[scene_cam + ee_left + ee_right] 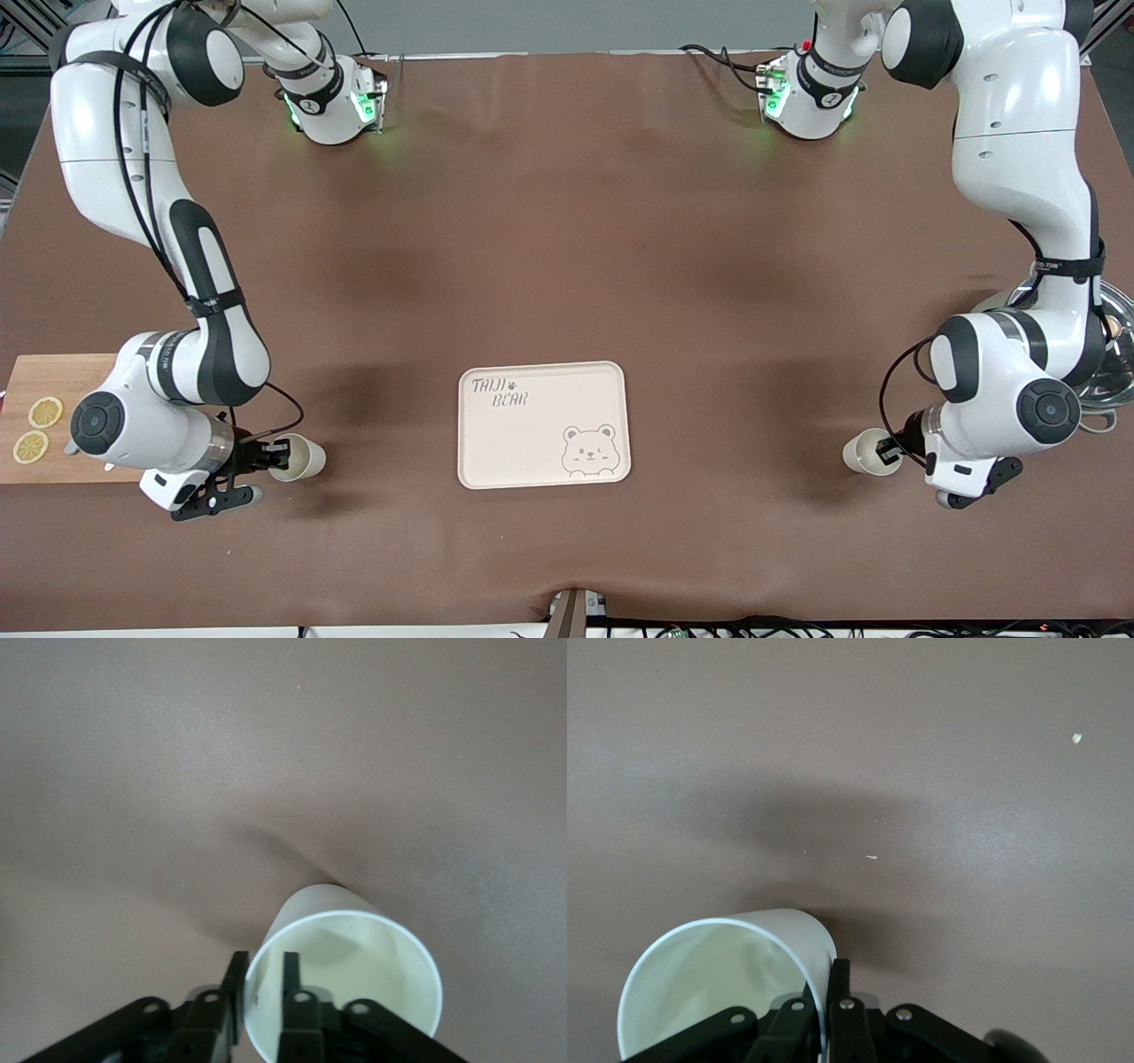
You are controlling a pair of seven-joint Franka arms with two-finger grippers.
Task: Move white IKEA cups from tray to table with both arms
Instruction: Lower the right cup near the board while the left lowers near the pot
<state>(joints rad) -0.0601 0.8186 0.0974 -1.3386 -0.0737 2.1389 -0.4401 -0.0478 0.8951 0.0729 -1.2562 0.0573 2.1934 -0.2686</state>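
Two off-white cups stand on the brown table, one at each end. My right gripper [276, 456] is shut on the rim wall of the cup [301, 458] at the right arm's end. In the right wrist view the gripper [824, 979] pinches that cup [718, 983] with one finger inside and one outside. My left gripper [889, 452] is at the other cup [866, 452]. In the left wrist view the gripper [264, 955] straddles the wall of this cup [354, 983], and a gap shows between the inner finger and the wall. The cream bear tray [542, 425] lies between the cups.
A wooden board [62, 381] with two lemon slices [44, 412] lies at the right arm's end, beside that arm. A metal bowl [1114, 350] sits at the left arm's end, partly hidden by the arm. Small crumbs [871, 858] lie on the table.
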